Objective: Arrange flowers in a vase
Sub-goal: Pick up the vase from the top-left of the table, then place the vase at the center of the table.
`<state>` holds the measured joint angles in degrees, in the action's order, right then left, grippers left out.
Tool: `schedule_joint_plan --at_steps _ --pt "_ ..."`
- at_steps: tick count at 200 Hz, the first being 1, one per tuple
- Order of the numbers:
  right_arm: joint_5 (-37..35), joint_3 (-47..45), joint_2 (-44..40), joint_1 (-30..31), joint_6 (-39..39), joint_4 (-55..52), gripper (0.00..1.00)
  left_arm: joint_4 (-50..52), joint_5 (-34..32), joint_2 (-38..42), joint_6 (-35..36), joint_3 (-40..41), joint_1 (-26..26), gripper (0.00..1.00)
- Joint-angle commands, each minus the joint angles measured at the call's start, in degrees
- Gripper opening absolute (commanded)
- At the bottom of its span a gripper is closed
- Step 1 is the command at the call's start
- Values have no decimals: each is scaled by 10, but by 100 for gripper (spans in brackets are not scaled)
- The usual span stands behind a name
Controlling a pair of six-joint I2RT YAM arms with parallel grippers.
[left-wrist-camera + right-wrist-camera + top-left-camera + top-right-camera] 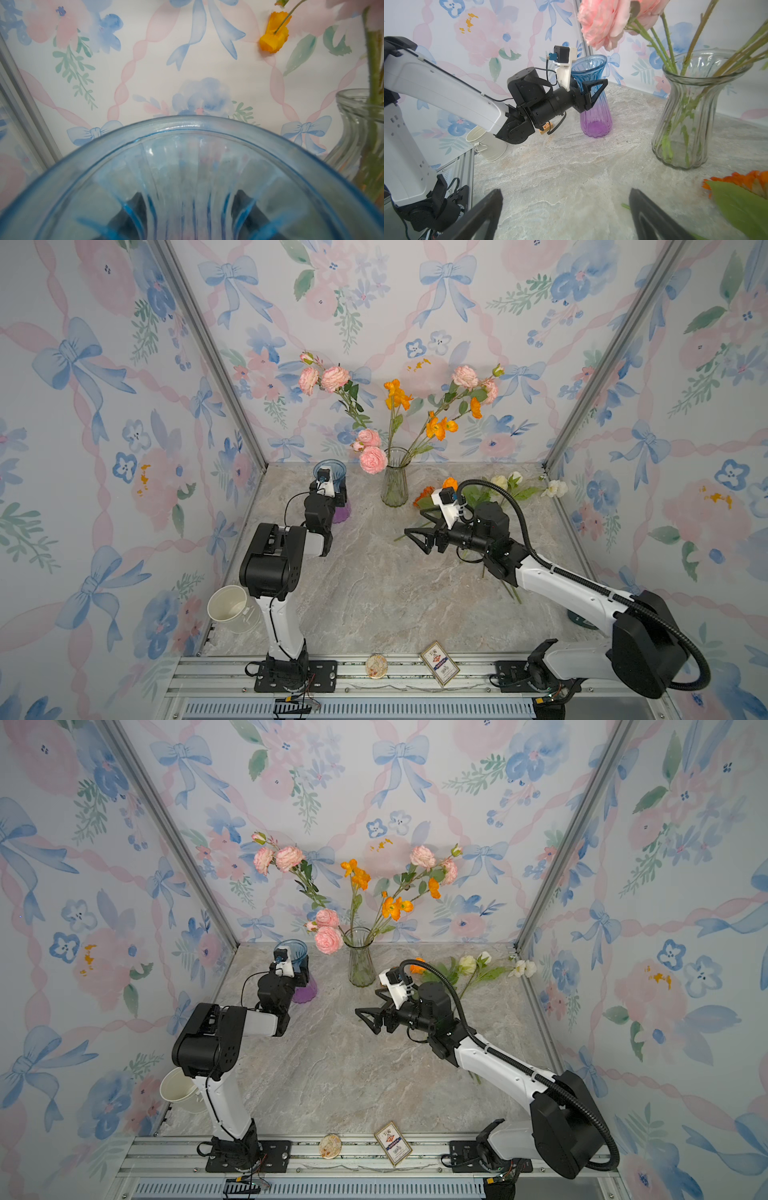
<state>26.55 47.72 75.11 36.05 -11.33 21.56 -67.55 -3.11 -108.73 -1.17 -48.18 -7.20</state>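
Two claws: your left gripper (591,87) pinches the blue-to-purple ribbed glass vase (596,116) at its neck, right gripper (564,193) spread, so keep that vase upright; loose green-stemmed flowers (505,483) lie on the marble table (374,593) by your right arm.

Your left arm (270,560) is folded at the elbow with its forearm sloping down. The left jaws are clamped on either side of the neck of the blue-and-purple vase (596,116). Your right arm (561,585) is bent at a raised elbow, its forearm sloping down. The right jaws are spread wide and empty, pointing toward the left jaws.
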Motion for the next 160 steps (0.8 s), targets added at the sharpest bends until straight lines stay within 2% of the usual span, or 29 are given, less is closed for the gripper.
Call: schedule_joint_plan --at_steps 1,21,47,66,108,131,160 --pt "-24 -17 -48 18 8 -34 97 -55 25 85 -18 24 -4 46" --pt "-86 -25 -80 29 2 -83 97 -55 15 143 -31 75 -21 44" --pt "-192 -9 -88 35 -25 -212 97 -63 -7 220 -37 161 -68 41" --pt "-221 -21 -103 36 -40 -263 97 -63 -33 280 -19 215 -122 40" --pt "-276 -95 -196 35 -76 -278 97 -55 -64 402 -36 299 -225 39" --pt "-309 -91 -215 25 -82 -336 97 -35 -43 431 -55 306 -264 39" --pt "-322 -107 -234 2 -96 -361 97 -28 6 412 -64 293 -309 38"
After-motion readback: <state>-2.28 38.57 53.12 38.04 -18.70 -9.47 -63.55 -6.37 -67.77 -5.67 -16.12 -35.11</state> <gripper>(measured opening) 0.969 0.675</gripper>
